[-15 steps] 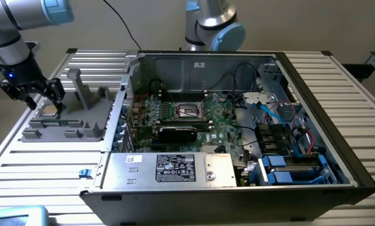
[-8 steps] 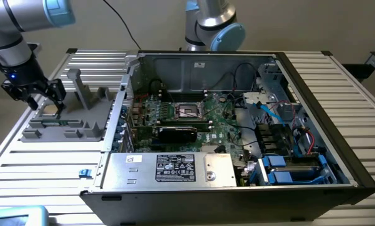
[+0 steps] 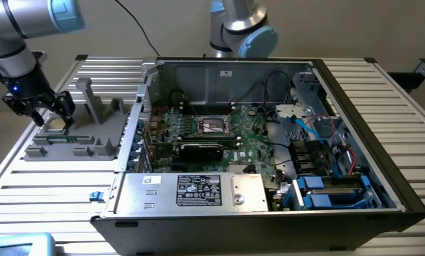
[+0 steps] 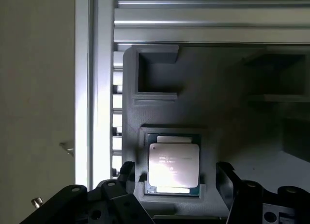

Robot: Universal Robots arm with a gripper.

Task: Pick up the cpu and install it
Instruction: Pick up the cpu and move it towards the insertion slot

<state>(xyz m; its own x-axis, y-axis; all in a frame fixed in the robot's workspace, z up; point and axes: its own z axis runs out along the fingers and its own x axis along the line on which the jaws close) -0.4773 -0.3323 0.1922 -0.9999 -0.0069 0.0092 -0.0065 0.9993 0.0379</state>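
The cpu (image 4: 173, 164), a flat square chip with a shiny silver top and a thin green rim, lies in a square recess of the grey holder tray (image 4: 232, 112). In the exterior view the cpu (image 3: 55, 125) sits on the grey holder tray (image 3: 91, 146) at that view's left. My gripper (image 3: 47, 114) hovers just over it, open, with one finger on each side of the chip and nothing held. In the wrist view the black fingertips (image 4: 226, 178) flank the chip without touching it. The motherboard socket (image 3: 214, 126) stands open inside the computer case (image 3: 354, 133).
The grey tray has upright posts (image 3: 84, 90) and other recesses beside the chip. A black graphics card (image 3: 200, 150) lies below the socket. The ribbed metal table (image 3: 48, 186) extends around tray and case. A second arm's base (image 3: 241, 32) stands behind the case.
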